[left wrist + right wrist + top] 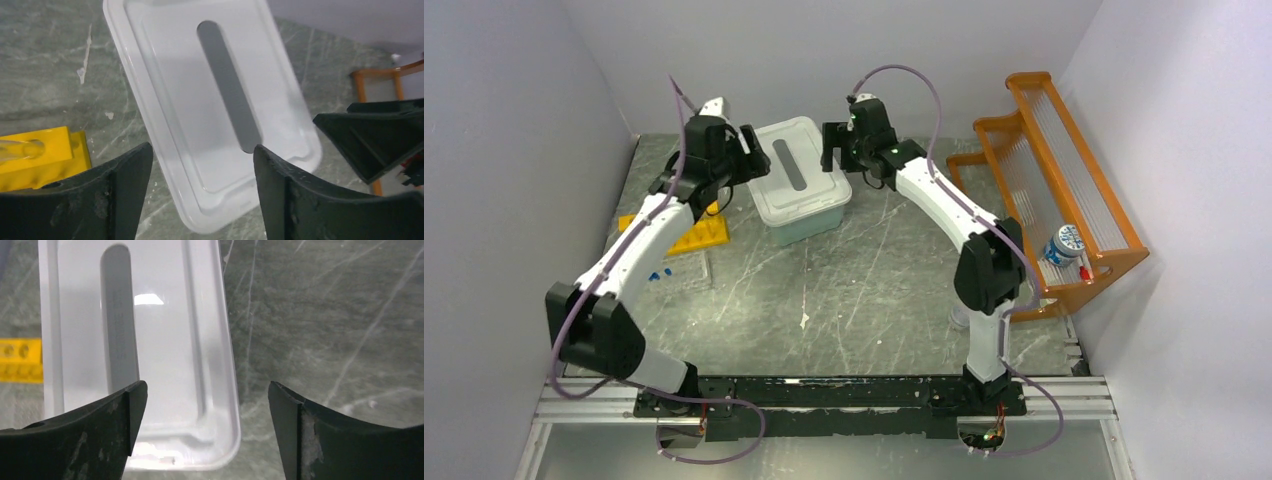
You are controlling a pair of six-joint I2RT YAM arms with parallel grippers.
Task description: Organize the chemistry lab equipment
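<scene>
Rims along the lid's long sides look the surest hold on the white lidded box point(812, 197), which seems smooth, light and likely slippery. It rests on the worktop point(854, 290), below and between the left end effector point(200, 155) and the right end effector point(207, 390), both spread apart and empty. Left of the left end effector sits the stiff yellow tube rack point(45, 156), holding a fragile-looking clear test tube point(20, 149).

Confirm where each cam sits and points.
Top external: above, behind the bases, facing down at the table; both arms, left gripper, right gripper show.
Left wrist: on left arm, facing down at the white lidded box; own open fingers, right gripper's tip.
Right wrist: on right arm, facing down at the box's edge; own open fingers.
Shared: all see box and yellow rack.
</scene>
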